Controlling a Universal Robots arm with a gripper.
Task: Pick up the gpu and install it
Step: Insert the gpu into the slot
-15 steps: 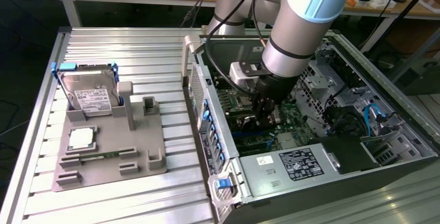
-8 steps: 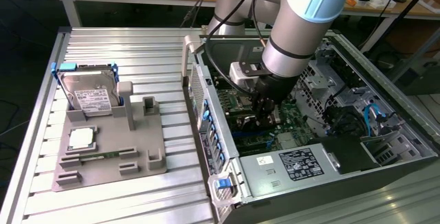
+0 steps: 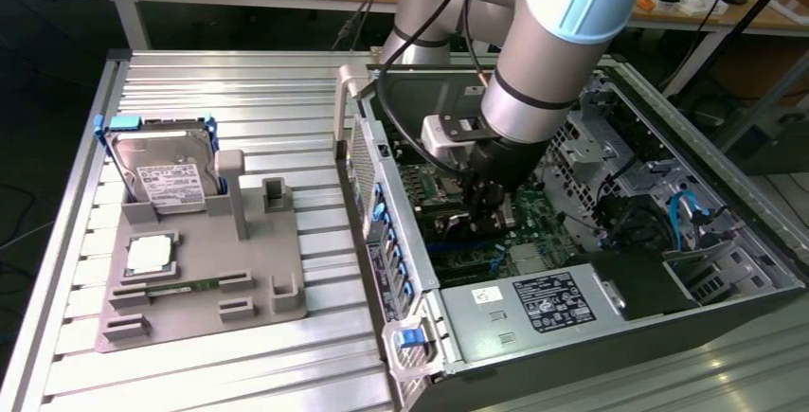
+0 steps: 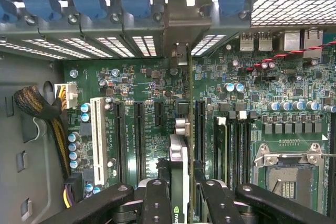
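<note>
black two-finger claw (image 4: 185,186) partly closed, clamped on thin dark gpu card (image 4: 178,153), card edge-on close above green motherboard (image 4: 131,85) inside open grey computer case (image 3: 607,374), among long black slots (image 4: 139,135). green logo (image 4: 176,216) on card's edge, cut off, unreadable. white labels (image 3: 170,185) on silver hard drive (image 3: 152,147) and grey power supply box (image 3: 506,322) too small to read.
</note>
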